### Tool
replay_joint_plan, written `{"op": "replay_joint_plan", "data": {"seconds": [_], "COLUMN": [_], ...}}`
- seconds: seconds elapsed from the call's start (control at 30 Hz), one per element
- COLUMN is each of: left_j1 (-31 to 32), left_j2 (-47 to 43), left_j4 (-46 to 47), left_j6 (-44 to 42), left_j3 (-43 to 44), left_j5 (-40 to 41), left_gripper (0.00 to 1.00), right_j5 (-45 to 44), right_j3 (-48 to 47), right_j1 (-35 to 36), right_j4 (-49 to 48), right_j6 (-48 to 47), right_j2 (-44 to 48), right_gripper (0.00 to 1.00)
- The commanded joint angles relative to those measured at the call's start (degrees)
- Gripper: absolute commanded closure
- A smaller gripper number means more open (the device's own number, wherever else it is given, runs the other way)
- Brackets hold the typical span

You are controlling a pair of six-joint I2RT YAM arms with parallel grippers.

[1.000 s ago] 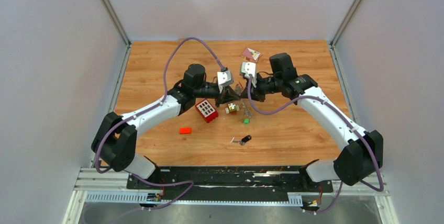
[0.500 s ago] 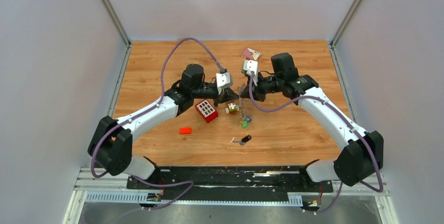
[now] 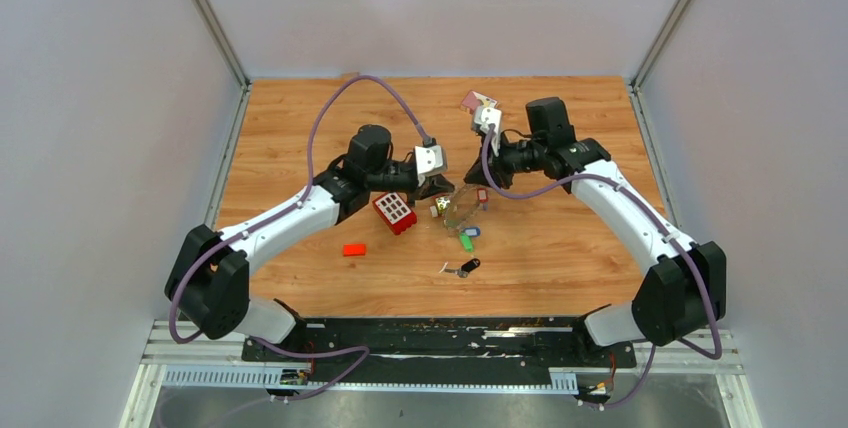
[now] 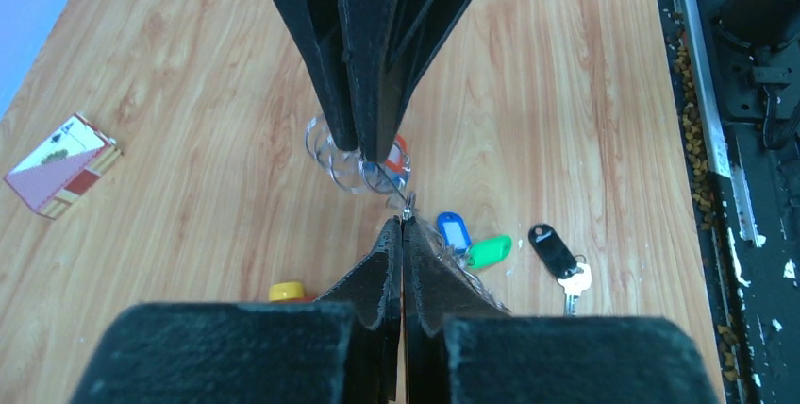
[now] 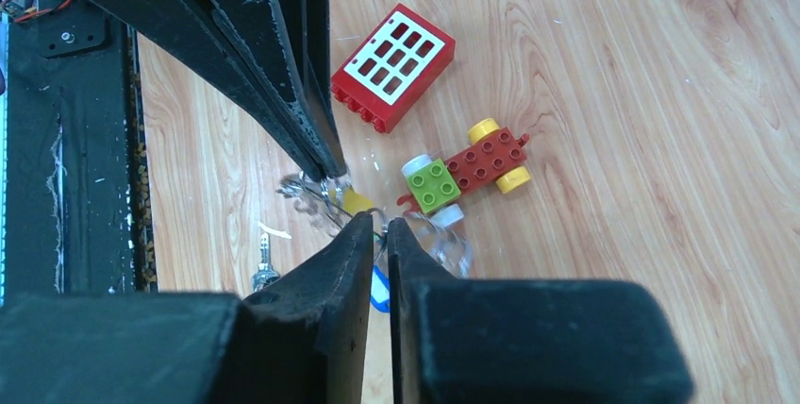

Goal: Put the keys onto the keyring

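Note:
The keyring (image 3: pixel 460 210) is a thin wire ring with coloured key tags on it, hanging above the table between both arms. My left gripper (image 4: pixel 403 223) is shut on the ring's wire. My right gripper (image 5: pixel 377 225) meets it from the other side, its jaws a narrow gap apart with the wire crossing just at their tips. Blue (image 4: pixel 455 231), green (image 4: pixel 489 251) and yellow (image 5: pixel 358 201) key tags hang below. A black-headed key (image 3: pixel 465 268) lies alone on the wood nearer the bases.
A red windowed brick (image 3: pixel 394 211) and a small red-and-yellow toy car (image 5: pixel 467 168) lie just left of the ring. A small red brick (image 3: pixel 353 249) sits further left. A card box (image 3: pixel 478 102) lies at the back, behind the right wrist.
The right gripper's jaws have parted slightly and its wrist has lifted back and to the right. The ring has sagged and its tags have swung out to the right. The left arm barely moved.

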State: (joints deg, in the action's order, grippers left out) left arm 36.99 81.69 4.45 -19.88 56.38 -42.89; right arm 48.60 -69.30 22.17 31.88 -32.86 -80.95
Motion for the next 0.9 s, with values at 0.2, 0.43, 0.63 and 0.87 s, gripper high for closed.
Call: {"op": "replay_joint_plan", "data": {"seconds": [0.2,0.43,0.63,0.87], "left_j1": [-0.2,-0.2,-0.1,-0.1], "left_j2": [-1.8,-2.3,-2.3,-2.3], "left_j4": [-0.9,3.2,5.3,6.9], "left_j6": [-0.4,3.1,5.7,7.8], "left_j3": [2.5,0.6,0.4,0.1], "left_j5": [-0.5,-1.2,-1.4,-2.3], "left_gripper": [1.00,1.00,1.00,1.00], "right_j5": [3.8,7.0,7.5,4.9], "right_j3": [-2.4,-1.4,0.2,0.0], "right_j1": [-1.0,-0.8,0.7,2.6], "right_j4": [-0.6,1.6,1.7,0.8], "right_j6": [-3.1,-6.6,-8.5,-8.7], "right_j2": [1.2,2.1,1.0,-0.4], "right_gripper": [0.58,0.58,0.58,0.64]}}
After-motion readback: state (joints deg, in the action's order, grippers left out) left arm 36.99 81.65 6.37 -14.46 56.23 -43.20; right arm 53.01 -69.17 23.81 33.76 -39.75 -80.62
